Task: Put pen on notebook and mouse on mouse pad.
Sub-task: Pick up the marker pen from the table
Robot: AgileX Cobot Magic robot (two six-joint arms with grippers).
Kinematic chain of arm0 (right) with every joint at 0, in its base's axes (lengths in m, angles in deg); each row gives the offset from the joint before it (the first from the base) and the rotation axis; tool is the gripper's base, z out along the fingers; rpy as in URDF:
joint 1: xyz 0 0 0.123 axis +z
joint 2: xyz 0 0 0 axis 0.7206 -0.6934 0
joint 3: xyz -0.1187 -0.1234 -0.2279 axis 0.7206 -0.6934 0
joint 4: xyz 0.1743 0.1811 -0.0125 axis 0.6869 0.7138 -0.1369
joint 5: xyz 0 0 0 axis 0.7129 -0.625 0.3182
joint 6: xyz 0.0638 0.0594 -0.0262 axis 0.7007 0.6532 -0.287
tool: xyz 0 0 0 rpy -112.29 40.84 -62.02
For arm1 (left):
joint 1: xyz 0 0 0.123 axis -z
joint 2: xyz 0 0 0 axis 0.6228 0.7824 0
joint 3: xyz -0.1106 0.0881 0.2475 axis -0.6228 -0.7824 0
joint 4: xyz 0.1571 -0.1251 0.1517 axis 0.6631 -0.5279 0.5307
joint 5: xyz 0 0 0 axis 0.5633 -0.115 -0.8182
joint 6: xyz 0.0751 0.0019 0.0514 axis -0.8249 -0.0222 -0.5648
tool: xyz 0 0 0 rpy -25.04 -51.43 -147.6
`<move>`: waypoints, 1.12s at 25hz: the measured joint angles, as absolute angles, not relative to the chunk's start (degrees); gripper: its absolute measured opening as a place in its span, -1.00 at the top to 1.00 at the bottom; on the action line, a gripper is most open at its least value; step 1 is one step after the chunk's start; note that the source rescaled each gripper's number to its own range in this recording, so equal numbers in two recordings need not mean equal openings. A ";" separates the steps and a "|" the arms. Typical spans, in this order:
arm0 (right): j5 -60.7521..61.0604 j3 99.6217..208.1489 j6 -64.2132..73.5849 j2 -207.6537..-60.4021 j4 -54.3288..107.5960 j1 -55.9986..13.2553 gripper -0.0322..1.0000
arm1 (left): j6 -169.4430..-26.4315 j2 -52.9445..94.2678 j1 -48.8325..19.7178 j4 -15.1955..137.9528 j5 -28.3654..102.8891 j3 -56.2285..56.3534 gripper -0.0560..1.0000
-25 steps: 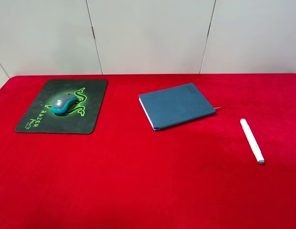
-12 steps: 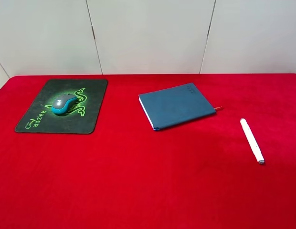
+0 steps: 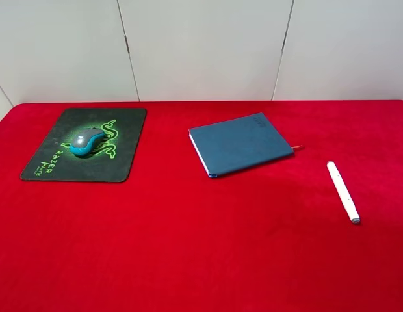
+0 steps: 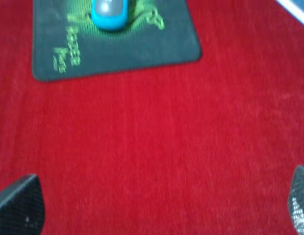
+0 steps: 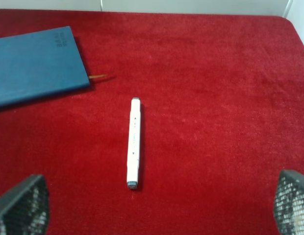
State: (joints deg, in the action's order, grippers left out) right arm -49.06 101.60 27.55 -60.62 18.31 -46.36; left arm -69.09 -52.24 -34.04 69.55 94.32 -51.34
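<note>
The grey and blue mouse [image 3: 86,142] [image 4: 109,11] sits on the black mouse pad [image 3: 62,168] [image 4: 117,54] with its green logo, at the far left of the red table. The dark blue notebook [image 3: 240,143] [image 5: 34,66] lies closed near the middle, its red ribbon poking out toward the right. The white pen [image 3: 343,192] [image 5: 134,143] lies alone on the cloth, right of the notebook. Neither arm shows in the exterior high view. My left gripper [image 4: 157,208] is open above bare cloth, short of the pad. My right gripper [image 5: 157,205] is open, with the pen just beyond its fingertips.
The red cloth table [image 3: 201,247] runs back to a white panelled wall [image 3: 201,49]. The table's far right corner [image 5: 289,22] shows in the right wrist view.
</note>
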 joint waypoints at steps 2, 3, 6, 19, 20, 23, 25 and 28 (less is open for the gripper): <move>-49.06 101.60 27.55 -60.62 18.31 -46.36 -1.00 | -69.40 -52.64 -34.04 69.59 94.27 -51.34 -0.99; -49.06 101.60 27.55 -60.62 18.31 -46.36 -1.00 | -69.52 -52.64 -34.04 69.59 94.27 -51.34 -0.99; -49.06 101.60 27.55 -60.62 18.31 -46.36 -1.00 | -69.64 -52.64 -34.04 69.59 94.27 -51.34 -0.99; -49.06 101.60 27.55 -60.62 18.31 -46.36 -1.00 | -69.86 -52.64 -34.04 69.59 94.27 -51.34 -0.99; -49.06 101.60 27.55 -60.62 18.31 -46.36 -1.00 | -69.86 -52.64 -34.04 69.59 94.27 -51.34 -0.99; -49.06 101.60 27.55 -60.62 18.31 -46.36 -1.00 | -69.86 -52.64 -34.04 69.59 94.27 -51.34 -0.99; -49.06 101.60 27.55 -60.62 18.31 -46.36 -1.00 | -69.86 -52.64 -34.04 69.59 94.27 -51.34 -0.99; -49.06 101.60 27.55 -60.62 18.31 -46.36 -1.00 | -69.89 -52.64 -34.04 69.59 94.27 -51.34 -0.99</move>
